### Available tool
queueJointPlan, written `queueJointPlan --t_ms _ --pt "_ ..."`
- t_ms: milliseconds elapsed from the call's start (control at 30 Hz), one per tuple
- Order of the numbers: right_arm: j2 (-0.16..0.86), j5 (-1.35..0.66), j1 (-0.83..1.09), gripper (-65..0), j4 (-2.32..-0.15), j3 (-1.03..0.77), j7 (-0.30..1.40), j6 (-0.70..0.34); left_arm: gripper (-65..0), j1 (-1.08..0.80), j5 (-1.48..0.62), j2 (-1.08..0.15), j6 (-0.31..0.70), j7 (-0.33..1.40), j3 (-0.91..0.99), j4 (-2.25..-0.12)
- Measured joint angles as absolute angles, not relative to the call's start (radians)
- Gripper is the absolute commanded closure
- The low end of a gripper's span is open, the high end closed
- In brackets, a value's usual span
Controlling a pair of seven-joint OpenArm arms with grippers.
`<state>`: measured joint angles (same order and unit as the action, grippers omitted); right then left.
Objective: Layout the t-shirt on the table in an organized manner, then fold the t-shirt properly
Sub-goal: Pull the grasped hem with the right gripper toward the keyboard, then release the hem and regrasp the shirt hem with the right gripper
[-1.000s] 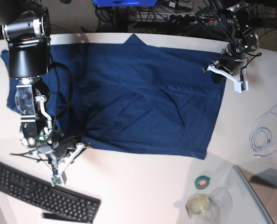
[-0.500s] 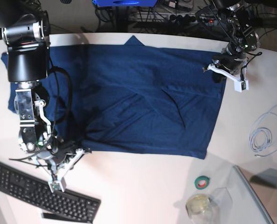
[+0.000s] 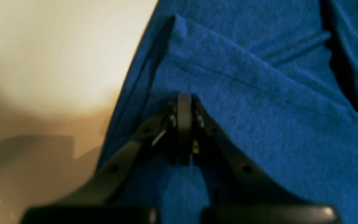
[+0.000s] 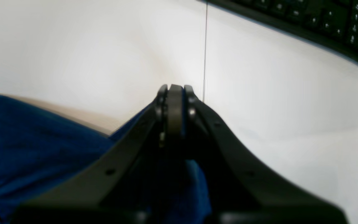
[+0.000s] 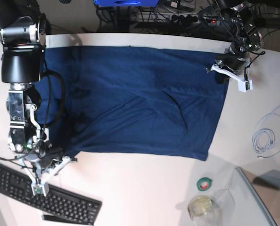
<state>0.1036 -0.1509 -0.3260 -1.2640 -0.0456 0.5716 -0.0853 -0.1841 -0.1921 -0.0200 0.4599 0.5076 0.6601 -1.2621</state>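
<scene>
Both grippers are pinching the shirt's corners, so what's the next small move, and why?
Probably draw the right gripper slightly farther from the left gripper. Both are shut on the t-shirt, and diagonal creases cross its middle, so more tension should flatten it on the table.

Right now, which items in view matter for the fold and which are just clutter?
In the job: navy-blue knit t-shirt; white smooth table; left gripper; right gripper, both clamped on its corners.

Lying about: black keyboard; green tape roll; coiled white cable; clear cup.
</scene>
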Motion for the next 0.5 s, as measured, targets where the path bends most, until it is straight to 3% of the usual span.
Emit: queueJointPlan --t_ms 200,333,500 --pt "0.118 -0.149 -0.314 -0.5 -1.267 -0.049 0.497 -0.084 0.0 -0.181 -0.192 -0.017 0.458 0.501 0.675 -1.259" --pt "0.112 -0.154 -0.309 -0.3 -1.267 -0.047 0.454 -0.01 0.0 -0.178 -0.191 -0.018 0.462 0.506 0.713 -1.256" --pt "0.115 -0.153 -0.297 -0.3 -1.267 -0.041 0.417 0.001 0.0 -0.177 -0.19 -0.019 0.459 0.508 0.715 -1.256"
